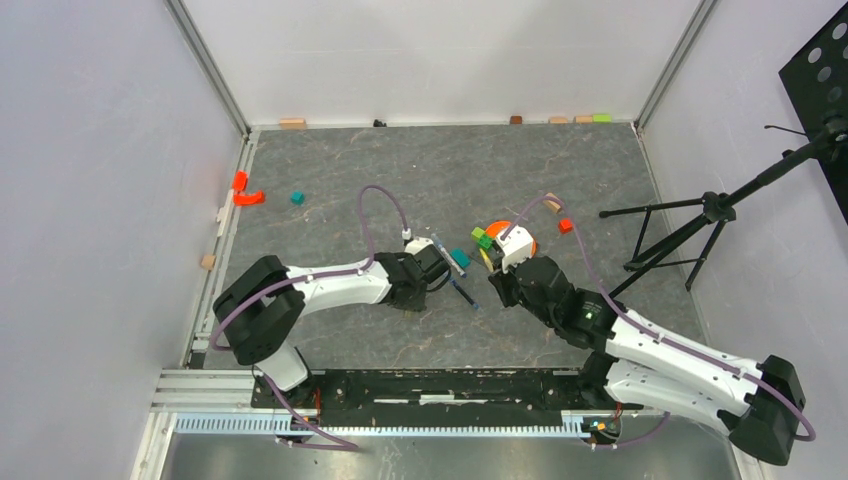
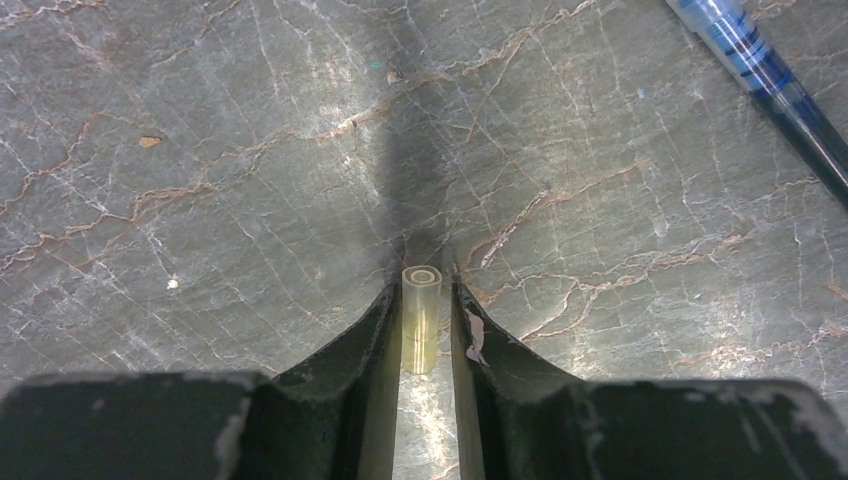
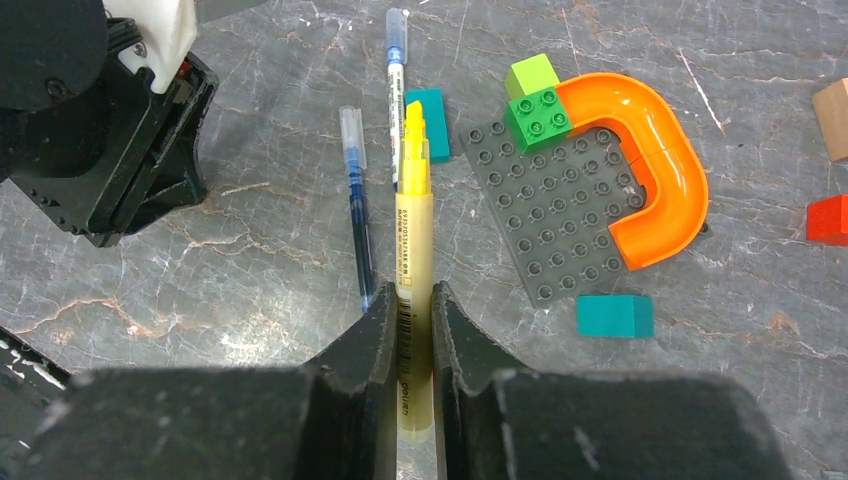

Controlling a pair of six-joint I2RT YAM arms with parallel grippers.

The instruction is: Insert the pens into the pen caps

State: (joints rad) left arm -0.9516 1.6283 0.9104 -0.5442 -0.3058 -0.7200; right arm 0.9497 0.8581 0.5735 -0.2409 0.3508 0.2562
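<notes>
My left claw (image 2: 423, 285) stands narrow around the pale yellow cap (image 2: 421, 325), which sits between its fingers; I cannot tell whether it pinches. My right claw (image 3: 410, 300) clamps the yellow pen (image 3: 415, 220), tip pointing forward.

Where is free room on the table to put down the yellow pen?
Free: the far middle of the table, between the teal cube and the back wall; also the near strip before the rail. Crowded: around the blue pens and orange arch.

Between left claw (image 1: 443, 266) and right claw (image 1: 497, 283); blue pen (image 1: 464, 294)
</notes>
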